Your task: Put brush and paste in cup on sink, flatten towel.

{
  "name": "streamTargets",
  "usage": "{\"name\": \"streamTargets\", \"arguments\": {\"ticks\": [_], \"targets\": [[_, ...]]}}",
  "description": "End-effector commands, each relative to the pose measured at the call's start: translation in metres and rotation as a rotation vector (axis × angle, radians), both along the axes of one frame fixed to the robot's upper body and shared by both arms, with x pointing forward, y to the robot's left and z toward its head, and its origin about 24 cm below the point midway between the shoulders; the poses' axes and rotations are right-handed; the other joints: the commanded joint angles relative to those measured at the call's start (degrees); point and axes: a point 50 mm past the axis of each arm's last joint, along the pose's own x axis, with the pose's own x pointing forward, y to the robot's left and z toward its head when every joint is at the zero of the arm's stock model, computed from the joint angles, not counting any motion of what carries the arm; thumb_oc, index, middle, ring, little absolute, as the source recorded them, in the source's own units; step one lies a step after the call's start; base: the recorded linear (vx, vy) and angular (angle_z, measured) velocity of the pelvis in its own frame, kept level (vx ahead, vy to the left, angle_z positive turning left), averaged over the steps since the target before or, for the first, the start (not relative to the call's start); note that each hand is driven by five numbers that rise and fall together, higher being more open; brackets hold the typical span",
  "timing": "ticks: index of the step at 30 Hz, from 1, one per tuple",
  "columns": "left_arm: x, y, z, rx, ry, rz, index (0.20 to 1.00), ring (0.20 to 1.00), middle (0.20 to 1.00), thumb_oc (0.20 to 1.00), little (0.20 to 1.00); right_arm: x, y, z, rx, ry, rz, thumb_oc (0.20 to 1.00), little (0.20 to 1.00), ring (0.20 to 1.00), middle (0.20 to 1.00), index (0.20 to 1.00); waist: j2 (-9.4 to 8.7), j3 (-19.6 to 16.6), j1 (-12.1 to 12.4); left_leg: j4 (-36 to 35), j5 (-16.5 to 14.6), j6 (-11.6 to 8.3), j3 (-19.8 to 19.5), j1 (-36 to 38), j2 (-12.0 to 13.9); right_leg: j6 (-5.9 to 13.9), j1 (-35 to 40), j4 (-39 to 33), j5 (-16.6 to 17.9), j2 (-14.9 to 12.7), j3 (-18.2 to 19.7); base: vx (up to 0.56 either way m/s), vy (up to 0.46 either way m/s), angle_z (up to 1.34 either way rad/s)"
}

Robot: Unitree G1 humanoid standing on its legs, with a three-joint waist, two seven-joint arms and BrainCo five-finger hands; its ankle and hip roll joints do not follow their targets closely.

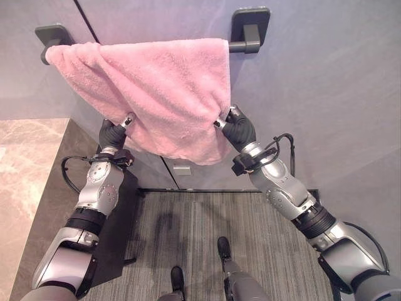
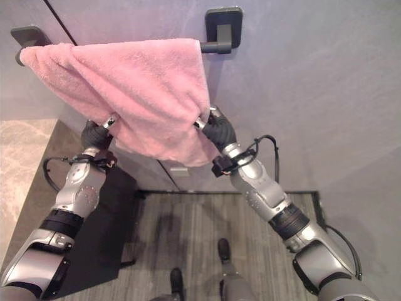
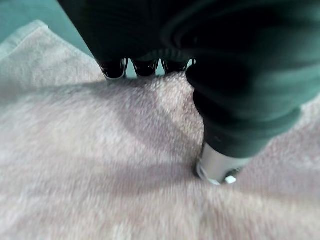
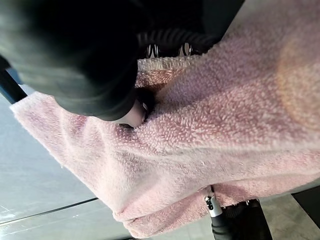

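Pink towel (image 1: 150,88) hangs over the dark wall rail (image 1: 247,45), bunched toward its lower edge. Left hand (image 1: 114,133) is closing on the lower left side; right hand (image 1: 237,127) is clamped on the lower right edge.

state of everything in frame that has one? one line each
pink towel: draped over the bar, bunched and slanting, lower edge uneven
towel bar: wall-mounted, right end bare
left hand: closing on the towel's lower left edge
right hand: pinching the towel's lower right edge
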Motion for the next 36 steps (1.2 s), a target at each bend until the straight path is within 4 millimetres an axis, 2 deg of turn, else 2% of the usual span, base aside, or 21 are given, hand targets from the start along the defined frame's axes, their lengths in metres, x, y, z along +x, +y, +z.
{"name": "streamTargets", "arguments": {"ticks": [1, 4, 6, 7, 8, 15, 21, 23, 28, 29, 30, 31, 35, 36], "targets": [[0.008, -0.007, 0.034, 0.071, -0.121, -0.018, 0.360, 0.360, 0.360, 0.360, 0.360, -0.006, 0.006, 0.033, 0.107, -0.122, 0.044, 0.200, 0.200, 0.200, 0.200, 0.200, -1.56, 0.00, 0.12, 0.24, 3.10, -1.70, 1.16, 2.40, 1.66, 5.88, 4.88, 0.28, -5.12, -4.54, 3.47, 0.04, -0.003, -0.01], [0.004, -0.013, 0.039, 0.103, -0.153, -0.038, 0.388, 0.388, 0.388, 0.388, 0.388, -0.007, 0.002, 0.030, 0.104, -0.122, 0.034, 0.200, 0.200, 0.200, 0.200, 0.200, -1.42, -0.28, 0.19, 0.24, 2.71, -1.49, 0.84, 3.02, 1.44, 5.79, 5.45, 0.51, -5.55, -4.60, 3.25, 0.01, -0.001, 0.00], [-0.001, -0.013, 0.041, 0.122, -0.176, -0.048, 0.373, 0.373, 0.373, 0.373, 0.373, -0.008, -0.003, 0.030, 0.105, -0.124, 0.024, 0.200, 0.200, 0.200, 0.200, 0.200, -1.33, -0.48, 0.39, 0.24, 2.35, -1.31, 0.58, 3.51, 1.23, 5.75, 6.00, 0.61, -5.82, -4.76, 3.03, 0.00, 0.000, 0.00], [-0.002, -0.012, 0.042, 0.128, -0.181, -0.047, 0.341, 0.341, 0.341, 0.341, 0.341, -0.008, -0.005, 0.029, 0.105, -0.124, 0.018, 0.200, 0.200, 0.200, 0.200, 0.200, -1.28, -0.60, 0.49, 0.24, 2.17, -1.25, 0.50, 3.70, 1.13, 5.73, 6.26, 0.66, -5.96, -4.81, 3.02, 0.00, 0.000, 0.00], [-0.005, -0.010, 0.042, 0.132, -0.189, -0.048, 0.200, 0.200, 0.200, 0.200, 0.200, -0.008, -0.008, 0.030, 0.103, -0.128, 0.007, 0.200, 0.200, 0.200, 0.200, 0.200, -1.23, -0.69, 0.64, 0.24, 1.99, -1.16, 0.42, 3.97, 1.00, 5.74, 6.61, 0.76, -6.07, -4.93, 2.87, 0.00, 0.000, 0.00], [-0.019, 0.001, 0.037, 0.037, -0.219, -0.026, 0.200, 0.200, 0.200, 0.200, 0.200, -0.006, -0.027, 0.030, 0.119, -0.148, -0.081, 0.200, 0.200, 0.200, 0.200, 0.200, -0.92, -1.53, 1.49, 0.24, 0.93, -0.78, -0.48, 5.46, 0.54, 5.74, 8.84, 0.91, -6.94, -5.52, 2.05, 0.00, 0.007, 0.04], [-0.036, -0.001, 0.069, -0.010, -0.412, -0.024, 0.200, 0.200, 0.200, 0.200, 0.200, -0.015, -0.037, 0.048, 0.171, -0.264, -0.125, 0.200, 0.200, 0.200, 0.200, 0.200, -0.67, -2.47, 1.90, 0.24, 0.64, -0.72, -1.43, 5.84, 0.30, 5.72, 9.77, 0.69, -7.05, -5.70, 1.39, -0.03, 0.018, 0.09], [-0.039, -0.002, 0.068, -0.024, -0.424, -0.024, 0.200, 0.200, 0.200, 0.200, 0.200, -0.016, -0.038, 0.049, 0.182, -0.278, -0.130, 0.200, 0.200, 0.200, 0.200, 0.200, -0.71, -2.52, 1.94, 0.24, 0.69, -0.72, -1.40, 5.59, 0.31, 5.72, 9.56, 0.63, -6.88, -5.68, 1.49, -0.06, 0.012, 0.04], [-0.042, 0.002, 0.048, 0.048, -0.354, 0.020, 0.200, 0.200, 0.200, 0.200, 0.200, -0.013, -0.035, 0.033, 0.166, -0.214, -0.137, 0.200, 0.200, 0.200, 0.200, 0.200, -0.87, -2.47, 2.50, 0.24, 1.16, -0.67, -1.17, 4.60, 0.42, 5.80, 8.26, 0.53, -5.98, -5.72, 1.71, -0.06, -0.002, 0.00], [-0.041, 0.002, 0.038, 0.030, -0.317, 0.023, 0.200, 0.200, 0.200, 0.200, 0.200, -0.012, -0.035, 0.027, 0.167, -0.183, -0.135, 0.200, 0.200, 0.200, 0.200, 0.200, -0.91, -2.48, 2.58, 0.24, 1.23, -0.64, -1.15, 4.56, 0.43, 5.81, 8.14, 0.53, -5.89, -5.71, 1.79, -0.05, -0.022, -0.01], [-0.039, 0.003, 0.016, 0.022, -0.226, 0.035, 0.200, 0.200, 0.200, 0.200, 0.200, -0.009, -0.034, 0.013, 0.149, -0.123, -0.137, 0.200, 0.200, 0.200, 0.200, 0.200, -0.94, -2.40, 2.70, 0.24, 1.40, -0.60, -1.12, 4.59, 0.44, 5.80, 8.17, 0.51, -5.82, -5.69, 1.88, -0.04, -0.018, -0.01], [-0.039, 0.003, 0.016, 0.022, -0.226, 0.035, 0.200, 0.200, 0.200, 0.200, 0.200, -0.009, -0.034, 0.013, 0.149, -0.123, -0.137, 0.200, 0.200, 0.200, 0.200, 0.200, -0.94, -2.41, 2.71, 0.24, 1.39, -0.60, -1.11, 4.60, 0.44, 5.80, 8.17, 0.50, -5.83, -5.68, 1.89, 0.00, 0.000, 0.00], [-0.037, 0.007, -0.032, 0.018, -0.019, 0.059, 0.200, 0.200, 0.200, 0.200, 0.200, -0.003, -0.032, -0.014, 0.104, -0.007, -0.148, 0.200, 0.200, 0.200, 0.200, 0.200, -0.70, -2.62, 2.87, 0.24, 1.71, -0.72, -1.07, 4.78, 0.51, 5.75, 8.56, 0.43, -5.82, -5.75, 1.83, -0.01, -0.004, -0.02], [-0.037, 0.007, -0.032, 0.018, -0.019, 0.059, 0.200, 0.200, 0.200, 0.200, 0.200, -0.003, -0.032, -0.014, 0.104, -0.007, -0.148, 0.200, 0.200, 0.200, 0.200, 0.200, -0.70, -2.62, 2.87, 0.24, 1.71, -0.72, -1.08, 4.78, 0.51, 5.74, 8.56, 0.43, -5.82, -5.75, 1.82, 0.00, 0.000, 0.00]]}}
